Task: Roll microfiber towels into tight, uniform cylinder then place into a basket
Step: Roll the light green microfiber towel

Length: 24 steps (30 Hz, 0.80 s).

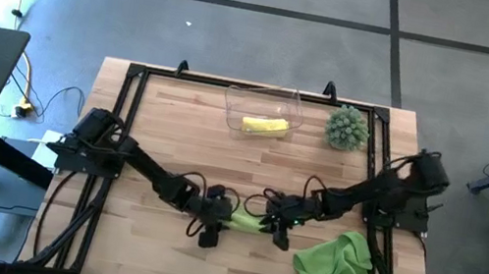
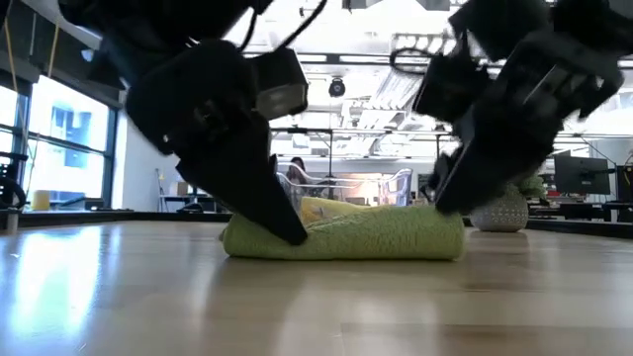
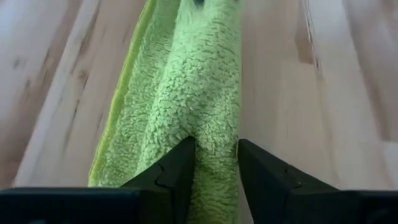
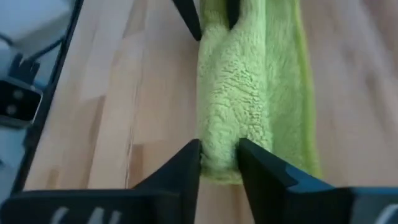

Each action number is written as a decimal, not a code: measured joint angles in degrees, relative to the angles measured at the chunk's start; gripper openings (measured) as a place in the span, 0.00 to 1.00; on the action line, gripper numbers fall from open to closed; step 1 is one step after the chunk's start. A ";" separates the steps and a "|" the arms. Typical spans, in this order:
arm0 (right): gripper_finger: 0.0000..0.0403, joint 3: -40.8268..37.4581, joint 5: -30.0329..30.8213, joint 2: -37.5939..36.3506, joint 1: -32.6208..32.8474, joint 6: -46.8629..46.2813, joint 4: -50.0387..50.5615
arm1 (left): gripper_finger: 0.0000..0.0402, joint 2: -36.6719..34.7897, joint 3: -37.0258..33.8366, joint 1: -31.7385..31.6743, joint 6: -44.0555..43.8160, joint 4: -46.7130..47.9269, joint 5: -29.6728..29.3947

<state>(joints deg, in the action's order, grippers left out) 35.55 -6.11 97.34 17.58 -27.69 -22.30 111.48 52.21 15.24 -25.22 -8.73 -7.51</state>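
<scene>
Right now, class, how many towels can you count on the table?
3: a yellow towel in the basket, a rolled green towel between both grippers, a loose green towel beside the right arm.

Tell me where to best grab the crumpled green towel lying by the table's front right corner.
The crumpled green towel lies loose, untouched. Come from above and pinch a raised fold on its upper bunch, where cloth stands off the table; both grippers are busy on the rolled towel.

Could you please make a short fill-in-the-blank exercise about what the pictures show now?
1. Each gripper, left and right, is at one end of the rolled ____ towel.
2. The clear basket holds a rolled ____ towel.
3. A loose green towel lies crumpled near the ____ arm.
4. The spiky plant stands ____ the basket.

Missing words: green; yellow; right; beside
</scene>
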 joint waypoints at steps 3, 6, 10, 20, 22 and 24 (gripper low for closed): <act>0.31 0.15 0.94 -5.30 -0.09 6.67 4.89 | 0.27 -0.02 -0.02 -1.51 -2.89 -0.02 3.39; 0.32 0.07 4.97 -9.18 1.73 12.82 5.91 | 0.25 -0.07 -0.04 -2.95 -4.71 -0.16 5.49; 0.32 0.24 14.26 -9.57 7.14 27.56 2.37 | 0.24 -0.04 -0.21 -5.54 -6.16 -1.06 9.83; 0.32 0.83 26.16 2.86 11.16 30.15 -6.72 | 0.20 0.28 -0.40 -9.23 -7.84 -3.08 14.96; 0.32 2.01 24.94 4.68 11.34 29.54 -7.07 | 0.19 0.30 -0.42 -9.48 -7.82 -3.10 15.06; 0.32 3.39 24.12 6.58 11.34 29.47 -7.15 | 0.18 0.31 -0.42 -9.63 -7.82 -3.12 15.23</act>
<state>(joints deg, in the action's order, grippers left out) 38.94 18.01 103.92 28.93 1.78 -29.45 111.79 51.79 5.61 -33.04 -11.85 7.72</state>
